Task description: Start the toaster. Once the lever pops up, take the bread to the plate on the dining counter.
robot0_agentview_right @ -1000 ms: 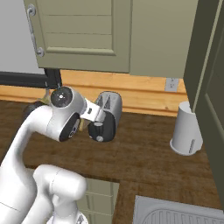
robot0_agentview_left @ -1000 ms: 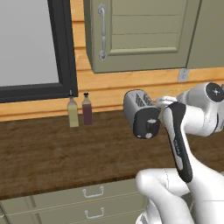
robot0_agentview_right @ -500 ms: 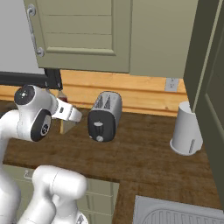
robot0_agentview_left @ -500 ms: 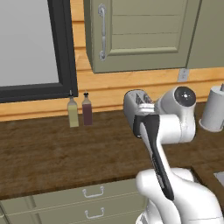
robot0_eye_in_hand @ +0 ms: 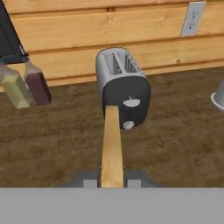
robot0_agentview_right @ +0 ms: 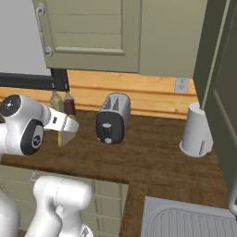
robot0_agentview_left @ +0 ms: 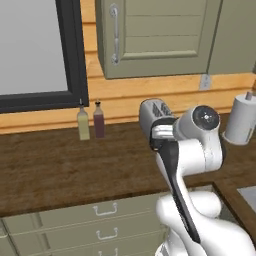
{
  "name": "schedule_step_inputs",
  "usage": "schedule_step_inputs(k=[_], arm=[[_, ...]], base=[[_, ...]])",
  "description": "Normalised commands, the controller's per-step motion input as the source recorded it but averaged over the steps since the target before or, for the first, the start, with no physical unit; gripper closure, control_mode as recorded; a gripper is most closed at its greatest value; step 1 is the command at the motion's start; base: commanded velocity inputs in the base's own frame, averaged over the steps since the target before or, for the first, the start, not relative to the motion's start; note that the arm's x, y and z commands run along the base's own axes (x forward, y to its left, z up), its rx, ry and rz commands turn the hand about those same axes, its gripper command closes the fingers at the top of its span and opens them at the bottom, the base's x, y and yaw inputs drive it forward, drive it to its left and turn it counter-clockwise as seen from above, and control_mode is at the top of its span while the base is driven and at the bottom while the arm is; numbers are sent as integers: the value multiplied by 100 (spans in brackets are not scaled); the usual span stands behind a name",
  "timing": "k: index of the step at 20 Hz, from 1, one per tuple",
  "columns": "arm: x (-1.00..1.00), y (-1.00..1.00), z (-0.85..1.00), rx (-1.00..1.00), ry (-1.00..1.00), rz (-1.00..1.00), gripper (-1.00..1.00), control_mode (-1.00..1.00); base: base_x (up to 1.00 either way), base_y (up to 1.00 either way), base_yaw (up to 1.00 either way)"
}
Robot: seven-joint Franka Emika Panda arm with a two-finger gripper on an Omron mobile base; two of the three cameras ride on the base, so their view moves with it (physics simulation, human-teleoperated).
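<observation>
The silver-grey toaster stands on the wooden counter by the wall, its slots empty and its black end face toward me. The whitish lever sits mid-face above the round knob. My gripper is shut on the tan bread, held edge-on and pointing at the toaster, a short way in front of it. From the right base view the bread hangs at my gripper, left of the toaster. My arm hides part of the toaster. The plate and dining counter are out of view.
Two small bottles stand against the wall left of the toaster. A white paper-towel roll stands to its right. A sink lies at the lower right. Wall cabinets hang overhead, and an outlet is on the wall.
My hand has drawn back from the toaster and swung left with the bread slice in it. The toaster now stands uncovered in the right base view.
</observation>
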Motion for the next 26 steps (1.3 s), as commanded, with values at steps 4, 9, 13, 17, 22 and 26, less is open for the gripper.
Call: schedule_step_inputs(k=[4,9,13,17,22,26], arm=[[0,0,0,0,0,0,100,100],[0,0,0,0,0,0,100,100],[0,0,0,0,0,0,100,100],[0,0,0,0,0,0,100,100],[0,0,0,0,0,0,100,100],[0,0,0,0,0,0,100,100]], base=[[-61,42,25],[-13,47,88],[0,44,98],[0,49,95],[4,57,88],[23,60,82]])
